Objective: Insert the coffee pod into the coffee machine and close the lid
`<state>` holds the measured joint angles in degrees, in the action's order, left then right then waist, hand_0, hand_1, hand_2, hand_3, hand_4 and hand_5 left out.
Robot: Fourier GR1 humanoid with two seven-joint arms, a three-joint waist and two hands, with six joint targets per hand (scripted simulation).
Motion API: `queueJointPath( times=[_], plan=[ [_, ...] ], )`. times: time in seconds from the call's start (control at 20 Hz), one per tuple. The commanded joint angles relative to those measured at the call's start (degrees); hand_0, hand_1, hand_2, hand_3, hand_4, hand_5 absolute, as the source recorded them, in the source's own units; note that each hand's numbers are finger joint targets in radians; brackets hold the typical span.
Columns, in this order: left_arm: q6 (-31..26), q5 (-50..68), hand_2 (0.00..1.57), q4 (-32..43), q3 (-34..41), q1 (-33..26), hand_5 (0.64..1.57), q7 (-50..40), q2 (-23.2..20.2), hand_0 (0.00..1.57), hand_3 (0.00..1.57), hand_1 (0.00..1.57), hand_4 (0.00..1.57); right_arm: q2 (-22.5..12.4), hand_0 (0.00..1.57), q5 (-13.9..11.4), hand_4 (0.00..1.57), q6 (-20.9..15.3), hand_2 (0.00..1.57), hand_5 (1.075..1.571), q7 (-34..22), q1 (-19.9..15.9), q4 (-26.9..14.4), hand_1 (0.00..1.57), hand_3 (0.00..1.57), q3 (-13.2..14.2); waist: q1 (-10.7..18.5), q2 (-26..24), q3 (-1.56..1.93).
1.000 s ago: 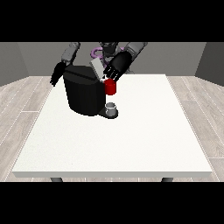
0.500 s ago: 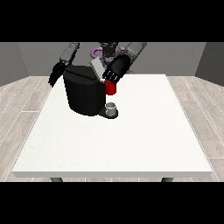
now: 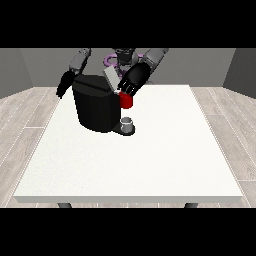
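Black, boxy coffee machine [image 3: 97, 107] on large white table [image 3: 150, 160], grey lid [image 3: 111, 78] raised. Hand at the view's right [image 3: 132, 82] above a red thing at the machine [image 3: 126, 100]; fingers' state indeterminable. Grey pod not discernible. Hand at the view's left [image 3: 64, 85] idle. Lid closing judged outstanding.

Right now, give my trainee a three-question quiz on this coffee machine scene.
1. True or false: the coffee machine stands near the white table's far edge at the view's left.
2. Which hand is at the red thing at the machine? A) the hand at the view's left B) the hand at the view's right
3. Fill in: a small grey thing sits on the machine's ____, below the red thing.

Key: 1 true; 2 B; 3 base
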<state>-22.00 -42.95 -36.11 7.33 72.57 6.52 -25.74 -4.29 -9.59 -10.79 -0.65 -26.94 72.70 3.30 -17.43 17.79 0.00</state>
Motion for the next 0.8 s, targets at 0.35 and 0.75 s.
queueJointPath(
  times=[0.35,0.75],
  plan=[
    [3.3,-5.7,1.22,-1.2,-4.4,0.8,1.571,0.1,-0.1,1.21,1.09,1.21,0.0,-0.1,0.0,-0.1,0.0,-0.9,0.0,1.571,1.9,0.1,-1.9,0.0,0.0,0.9,0.4,0.9,0.04],
    [3.9,-5.0,1.14,1.4,-2.2,1.1,1.571,3.6,-2.5,1.12,0.98,1.12,0.0,2.0,0.0,-1.1,0.0,-1.5,0.0,1.571,1.2,1.6,1.5,0.0,0.0,-1.8,-1.7,1.9,0.02]
  ],
)
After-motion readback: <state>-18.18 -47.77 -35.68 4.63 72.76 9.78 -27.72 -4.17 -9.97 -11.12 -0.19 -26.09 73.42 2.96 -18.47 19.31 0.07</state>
